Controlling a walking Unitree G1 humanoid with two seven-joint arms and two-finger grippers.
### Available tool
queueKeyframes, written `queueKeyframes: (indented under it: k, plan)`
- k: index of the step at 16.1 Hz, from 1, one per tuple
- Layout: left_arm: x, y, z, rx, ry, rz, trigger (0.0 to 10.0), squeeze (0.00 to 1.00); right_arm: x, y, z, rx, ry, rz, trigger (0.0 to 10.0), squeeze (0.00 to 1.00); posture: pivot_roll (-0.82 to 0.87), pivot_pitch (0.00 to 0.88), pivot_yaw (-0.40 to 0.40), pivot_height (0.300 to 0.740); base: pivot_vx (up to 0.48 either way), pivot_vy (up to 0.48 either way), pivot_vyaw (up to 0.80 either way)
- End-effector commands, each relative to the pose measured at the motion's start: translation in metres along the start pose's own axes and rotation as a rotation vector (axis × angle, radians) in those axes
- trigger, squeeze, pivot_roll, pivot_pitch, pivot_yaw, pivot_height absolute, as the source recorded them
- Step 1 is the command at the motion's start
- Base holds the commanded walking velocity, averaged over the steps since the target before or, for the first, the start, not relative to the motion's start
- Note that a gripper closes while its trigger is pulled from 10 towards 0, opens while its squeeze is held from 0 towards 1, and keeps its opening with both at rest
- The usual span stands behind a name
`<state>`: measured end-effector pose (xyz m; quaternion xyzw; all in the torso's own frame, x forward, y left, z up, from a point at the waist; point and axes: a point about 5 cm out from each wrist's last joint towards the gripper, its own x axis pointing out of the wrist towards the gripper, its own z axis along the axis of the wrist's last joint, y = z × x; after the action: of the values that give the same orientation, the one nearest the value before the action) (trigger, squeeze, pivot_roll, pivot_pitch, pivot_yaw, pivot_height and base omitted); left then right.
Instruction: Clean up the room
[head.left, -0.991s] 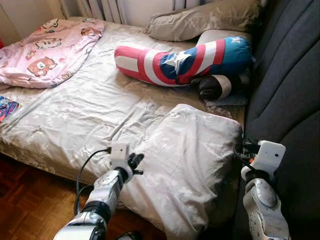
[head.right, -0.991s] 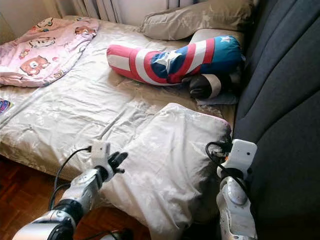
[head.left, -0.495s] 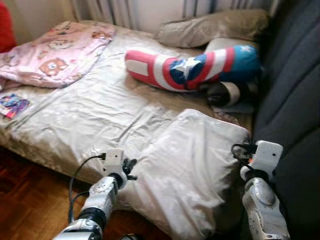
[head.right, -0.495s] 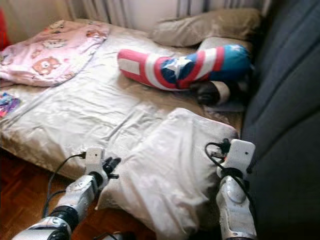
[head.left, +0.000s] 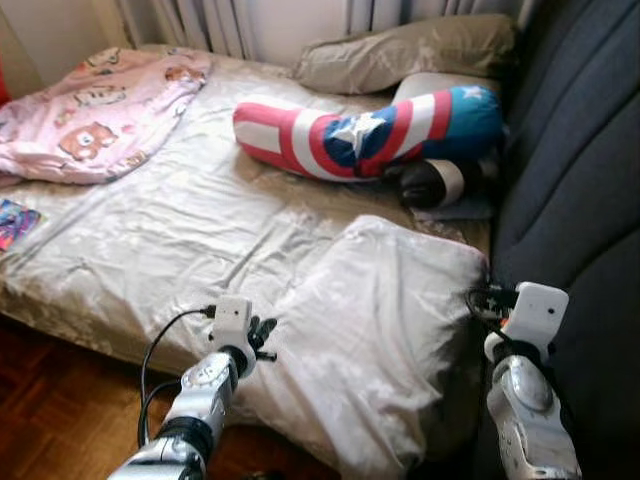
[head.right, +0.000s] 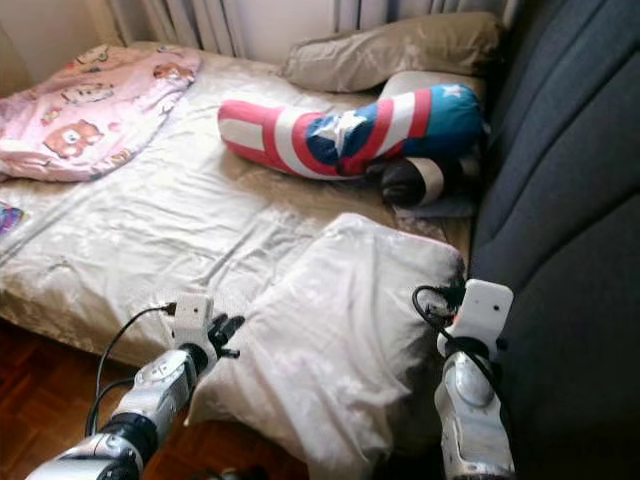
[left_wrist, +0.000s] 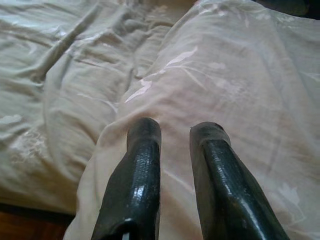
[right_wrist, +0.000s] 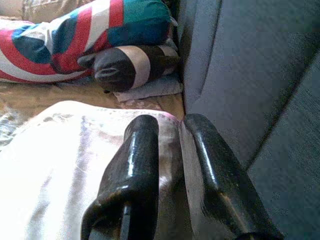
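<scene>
Since half a second ago, almost nothing has been moved: the whole picture has shifted and cleared as the camera turned, and the blanket (head.left: 375, 340) is kept in the same spot between the two grippers. It is a big, shiny, cream blanket, and it is laid on the near corner of the bed (head.left: 150, 240), with its near edge hung over the side above the wood floor (head.left: 50, 420).

The left gripper (left_wrist: 175, 131) is placed at the blanket's left edge. Its two black fingers (left_wrist: 142, 150) are spread a little, and the tips are held just above the cloth, and nothing is pinched between them. The right gripper (right_wrist: 169, 125) is placed at the blanket's right corner, next to the dark grey headboard (head.left: 580, 170). Nothing is squeezed between its fingers (right_wrist: 137, 150).

Farther back on the bed, a long cushion (head.left: 370, 130) with red, white and blue stripes and a white star is laid. A small black and white roll (head.left: 435, 182) is tucked just beside it. A tan pillow (head.left: 410, 48) is set at the head of the bed. A pink blanket (head.left: 90, 115) with bear pictures is spread at the far left. A small bright book (head.left: 12, 220) is seen at the left edge. No words can be read on anything.
</scene>
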<state>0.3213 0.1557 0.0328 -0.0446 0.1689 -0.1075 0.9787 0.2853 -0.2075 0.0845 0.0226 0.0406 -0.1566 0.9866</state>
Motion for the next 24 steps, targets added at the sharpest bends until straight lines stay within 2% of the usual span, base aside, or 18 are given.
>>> queueKeyframes:
  k: [1, 4, 7, 8, 13, 16, 18, 20, 22, 24]
  plan:
    - [-0.002, 0.001, -0.005, 0.023, 0.019, -0.002, 10.0, 0.0, -0.001, -0.003, -0.003, -0.004, 0.008, -0.015, 10.0, 0.0, -0.06, 0.11, -0.015, 0.74, -0.334, 0.0, 0.0]
    - [-0.002, 0.002, -0.005, 0.027, 0.019, 0.004, 10.0, 0.0, -0.001, -0.005, -0.008, -0.005, 0.022, -0.016, 10.0, 0.0, -0.06, 0.109, -0.015, 0.74, -0.311, 0.0, 0.0]
    - [-0.004, 0.004, -0.009, 0.045, 0.045, 0.017, 10.0, 0.0, -0.003, -0.009, -0.016, 0.024, 0.053, -0.03, 10.0, 0.0, -0.07, 0.11, -0.015, 0.74, 0.0, 0.0, 0.0]
    - [-0.004, 0.005, -0.011, 0.028, 0.054, 0.029, 10.0, 0.0, -0.003, -0.012, -0.019, 0.028, 0.068, -0.039, 10.0, 0.0, -0.07, 0.109, -0.015, 0.74, 0.0, 0.0, 0.0]
    - [-0.005, 0.012, -0.008, 0.019, 0.048, 0.069, 10.0, 0.0, -0.002, -0.017, -0.022, 0.04, 0.077, -0.046, 10.0, 0.0, -0.06, 0.109, -0.016, 0.74, 0.0, 0.434, 0.0]
    - [-0.006, 0.018, -0.008, 0.018, 0.046, 0.091, 10.0, 0.0, -0.003, -0.021, -0.043, 0.044, 0.158, -0.044, 10.0, 0.0, -0.06, 0.105, -0.016, 0.74, 0.0, 0.409, 0.0]
    - [-0.008, 0.022, -0.009, 0.028, 0.056, 0.106, 10.0, 0.0, -0.006, -0.026, -0.06, 0.034, 0.232, -0.055, 10.0, 0.0, -0.06, 0.098, -0.012, 0.74, 0.0, 0.0, 0.0]
    - [-0.01, 0.03, -0.01, 0.024, 0.073, 0.13, 10.0, 0.0, -0.01, -0.031, -0.076, 0.062, 0.3, -0.073, 10.0, 0.0, -0.06, 0.096, -0.004, 0.74, 0.0, 0.0, -0.22]
    - [-0.011, 0.035, -0.009, 0.009, 0.067, 0.147, 10.0, 0.0, -0.01, -0.03, -0.079, 0.062, 0.306, -0.072, 10.0, 0.0, -0.06, 0.095, 0.004, 0.74, 0.0, 0.0, 0.0]
    - [-0.012, 0.04, -0.005, -0.026, 0.053, 0.16, 10.0, 0.0, -0.007, -0.026, -0.08, 0.065, 0.305, -0.062, 10.0, 0.0, -0.06, 0.096, 0.011, 0.74, 0.0, 0.0, -0.8]
